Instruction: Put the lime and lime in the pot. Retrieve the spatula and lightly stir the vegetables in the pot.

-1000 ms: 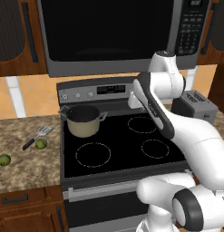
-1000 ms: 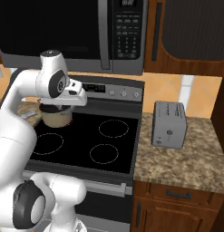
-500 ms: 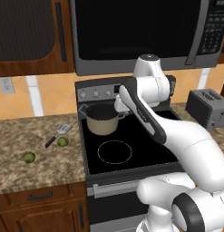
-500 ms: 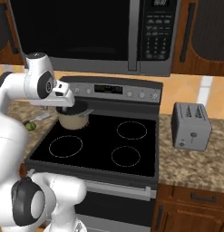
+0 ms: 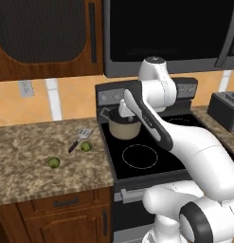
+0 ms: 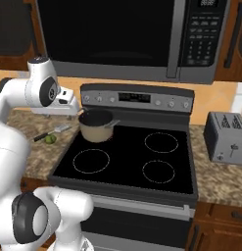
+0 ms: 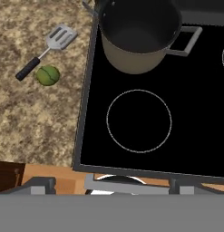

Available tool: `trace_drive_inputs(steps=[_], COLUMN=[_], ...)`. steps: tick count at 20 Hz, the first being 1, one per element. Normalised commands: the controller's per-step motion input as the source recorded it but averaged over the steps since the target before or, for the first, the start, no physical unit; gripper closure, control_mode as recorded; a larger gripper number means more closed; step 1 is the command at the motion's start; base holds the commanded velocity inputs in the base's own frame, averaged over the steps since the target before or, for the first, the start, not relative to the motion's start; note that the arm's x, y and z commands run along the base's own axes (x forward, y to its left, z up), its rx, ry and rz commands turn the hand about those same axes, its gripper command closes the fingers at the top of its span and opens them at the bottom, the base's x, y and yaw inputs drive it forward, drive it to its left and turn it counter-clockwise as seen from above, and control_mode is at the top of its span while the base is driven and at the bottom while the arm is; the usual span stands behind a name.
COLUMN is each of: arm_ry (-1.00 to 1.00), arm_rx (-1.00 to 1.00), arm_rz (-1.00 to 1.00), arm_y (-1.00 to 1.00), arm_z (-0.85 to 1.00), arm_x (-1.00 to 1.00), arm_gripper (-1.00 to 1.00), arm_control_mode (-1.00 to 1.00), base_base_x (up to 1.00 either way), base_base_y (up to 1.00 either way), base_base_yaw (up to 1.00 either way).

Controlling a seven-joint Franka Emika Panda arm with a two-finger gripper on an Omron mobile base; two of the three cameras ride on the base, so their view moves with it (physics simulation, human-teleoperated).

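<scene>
You've got the black stove (image 5: 151, 156) in front of you with the pot (image 5: 123, 127) sitting empty on its rear left burner, and the granite counter (image 5: 28, 152) stretching off to the left. On that counter the spatula (image 5: 79, 139) lies just beside one lime (image 5: 85, 146), with the second lime (image 5: 54, 163) nearer the front edge. The pincer is spread.

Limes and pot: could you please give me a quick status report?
Pot empty on stove's rear-left burner. Both limes on counter: one beside spatula, other nearer the counter's front edge. Gripper open. Nothing blocking.
</scene>
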Motion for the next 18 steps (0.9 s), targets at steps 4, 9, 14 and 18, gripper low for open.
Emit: trace_drive_inputs(steps=[4, 9, 14, 18], arm_ry=[0.0, 0.0, 0.0, 0.0], arm_rx=[0.0, 0.0, 0.0, 0.0], arm_rz=[0.0, 0.0, 0.0, 0.0], arm_y=[0.0, 0.0, 0.0, 0.0], arm_z=[0.0, 0.0, 0.0, 0.0], arm_x=[0.0, 0.0, 0.0, 0.0], arm_gripper=[-1.0, -1.0, -1.0, -1.0], arm_control_mode=[1.0, 1.0, 1.0, 1.0], base_base_x=[0.05, 0.09, 0.1, 0.17], base_base_y=[0.47, 0.37, 0.49, 0.38], base_base_yaw=[-0.06, -0.05, -0.06, -0.06])
